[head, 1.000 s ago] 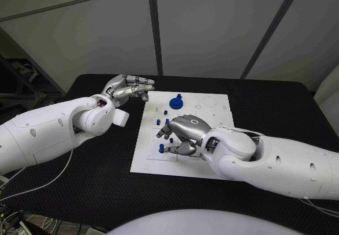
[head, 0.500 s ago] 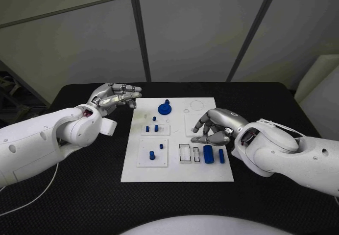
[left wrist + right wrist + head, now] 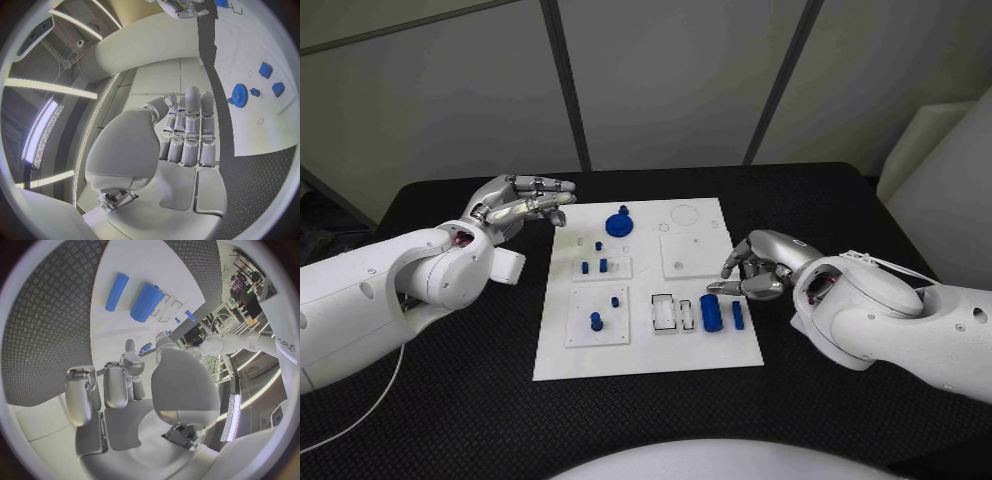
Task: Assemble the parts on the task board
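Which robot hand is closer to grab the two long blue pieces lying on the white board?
Right hand: it hangs beside the long blue pieces. Left hand is past the white board's far corner.

A black table (image 3: 459, 400) with a finely textured top stretches out in front of me, its far corners rounded. Behind it stands a wall of pale grey panels (image 3: 668, 70), divided by dark upright strips (image 3: 564, 80). To my right, a white panel (image 3: 935, 170) leans near the table's edge. Overhead, seen from my wrist, long bright light strips (image 3: 50, 87) run across the ceiling.
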You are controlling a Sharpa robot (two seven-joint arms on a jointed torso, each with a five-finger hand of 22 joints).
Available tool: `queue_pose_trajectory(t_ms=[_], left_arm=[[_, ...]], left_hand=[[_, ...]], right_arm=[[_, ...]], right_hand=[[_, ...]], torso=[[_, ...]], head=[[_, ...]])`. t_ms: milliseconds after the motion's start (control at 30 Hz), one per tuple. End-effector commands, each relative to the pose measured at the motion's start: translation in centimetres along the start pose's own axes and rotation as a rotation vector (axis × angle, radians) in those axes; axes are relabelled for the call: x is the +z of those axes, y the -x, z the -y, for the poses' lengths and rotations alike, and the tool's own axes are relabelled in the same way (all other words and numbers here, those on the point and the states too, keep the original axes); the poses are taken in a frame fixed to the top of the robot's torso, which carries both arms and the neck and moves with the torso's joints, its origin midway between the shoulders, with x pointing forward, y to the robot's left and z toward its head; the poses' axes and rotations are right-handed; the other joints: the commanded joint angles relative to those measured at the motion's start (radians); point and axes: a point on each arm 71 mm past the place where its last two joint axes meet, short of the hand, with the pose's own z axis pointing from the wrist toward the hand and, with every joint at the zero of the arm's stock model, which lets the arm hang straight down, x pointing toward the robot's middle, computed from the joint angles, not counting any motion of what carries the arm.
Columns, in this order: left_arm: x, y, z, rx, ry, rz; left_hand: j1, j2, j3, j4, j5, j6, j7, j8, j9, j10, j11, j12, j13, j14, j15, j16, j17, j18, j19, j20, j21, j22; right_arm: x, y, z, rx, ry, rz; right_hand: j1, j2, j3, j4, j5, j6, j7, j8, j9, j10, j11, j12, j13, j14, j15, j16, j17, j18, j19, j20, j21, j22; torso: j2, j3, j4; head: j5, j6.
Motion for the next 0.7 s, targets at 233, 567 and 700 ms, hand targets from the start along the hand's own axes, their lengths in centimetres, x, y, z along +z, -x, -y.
queue_pose_trajectory(t_ms=[233, 567, 700], left_arm=[[-0.2, 0.1, 0.1, -0.005, -0.004, -0.004], [-0.2, 0.2, 0.1, -0.004, -0.004, -0.003], [-0.2, 0.2, 0.1, -0.005, -0.004, -0.004]], left_hand=[[0.001, 0.008, -0.006, -0.002, -0.001, 0.008, 0.000, 0.001, 0.001, 0.006, 0.003, 0.003, 0.001, 0.008, 0.000, -0.006, -0.001, -0.004, 0.005, 0.000, -0.006, -0.001], [0.001, 0.008, -0.006, -0.002, -0.001, 0.008, 0.000, 0.001, 0.001, 0.006, 0.003, 0.003, 0.001, 0.008, 0.000, -0.006, -0.001, -0.004, 0.005, 0.000, -0.006, -0.001], [0.001, 0.008, -0.006, -0.002, -0.001, 0.008, 0.000, 0.001, 0.001, 0.006, 0.003, 0.003, 0.001, 0.008, 0.000, -0.006, -0.001, -0.004, 0.005, 0.000, -0.006, -0.001]], right_arm=[[-0.5, -2.0, -0.1, -0.084, -0.065, -0.059], [-0.5, -3.2, -0.7, -0.094, -0.053, -0.086], [-0.3, -3.6, -0.8, -0.096, -0.051, -0.096]], right_hand=[[-0.042, -0.004, -0.021, 0.001, 0.005, -0.004, -0.002, -0.001, 0.048, -0.005, 0.000, 0.042, 0.054, 0.040, -0.002, 0.008, 0.005, -0.015, 0.105, 0.003, 0.003, 0.263], [-0.059, -0.006, -0.023, 0.001, 0.005, 0.003, -0.005, 0.001, 0.072, -0.003, -0.002, 0.056, 0.074, 0.039, -0.004, 0.010, 0.006, -0.015, 0.105, 0.002, 0.003, 0.263], [-0.059, -0.004, -0.021, 0.001, 0.006, 0.007, -0.006, 0.002, 0.079, -0.002, -0.003, 0.061, 0.080, 0.039, -0.004, 0.010, 0.007, -0.015, 0.105, 0.002, 0.003, 0.263]], torso=[[0.000, -0.0014, -0.0008], [0.000, -0.0015, -0.0020], [-0.001, -0.0016, -0.0008]], head=[[0.006, -0.006], [0.005, -0.009], [0.008, -0.011]])
